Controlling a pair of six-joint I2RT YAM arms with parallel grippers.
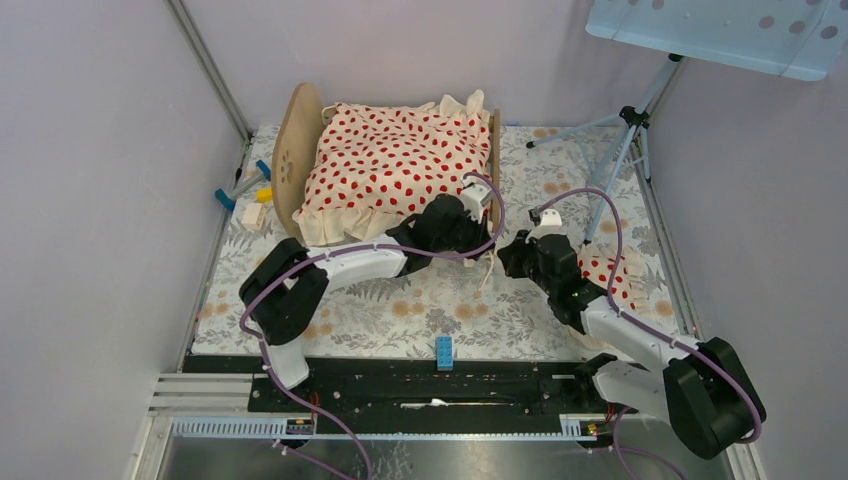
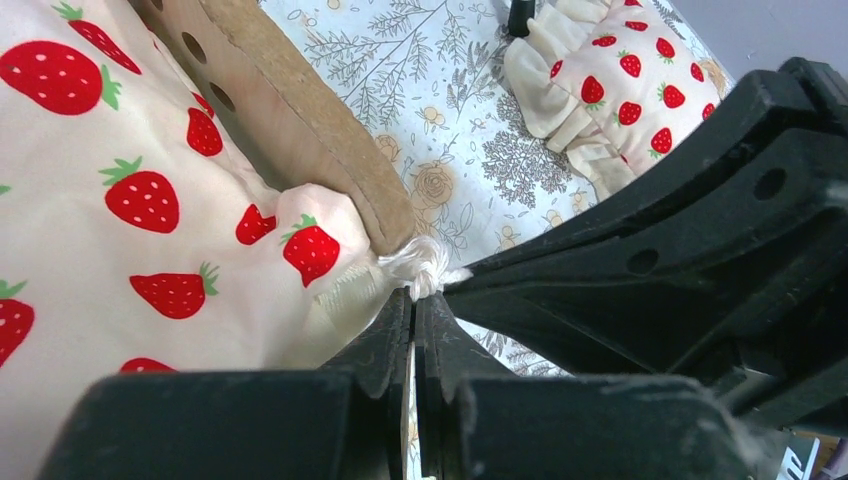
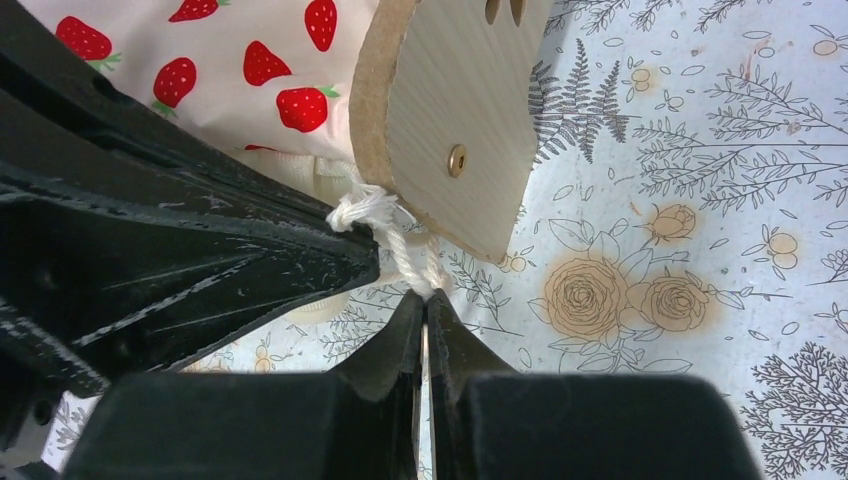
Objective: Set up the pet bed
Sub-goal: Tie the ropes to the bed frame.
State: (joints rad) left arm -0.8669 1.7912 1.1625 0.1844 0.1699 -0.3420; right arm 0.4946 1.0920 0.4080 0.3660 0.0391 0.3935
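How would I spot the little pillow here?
Start at the wooden pet bed at the back of the flowered mat. To its right, partly under the right arm, lies the pillow: strawberry-printed like the blanket on the bed, but far smaller.

The pet bed [image 3: 460, 100] shows pale, smooth, matt wood, rough and fibrous along its cut edge, with a shiny brass screw [image 3: 457, 159]. The strawberry-print blanket [image 2: 150, 230] is soft matt cloth, and the cord [image 3: 395, 240] is twisted white fibre. The right end effector [image 3: 422, 305] is matt black plastic, scuffed. The desk [image 3: 680, 200] has a matt floral cover.
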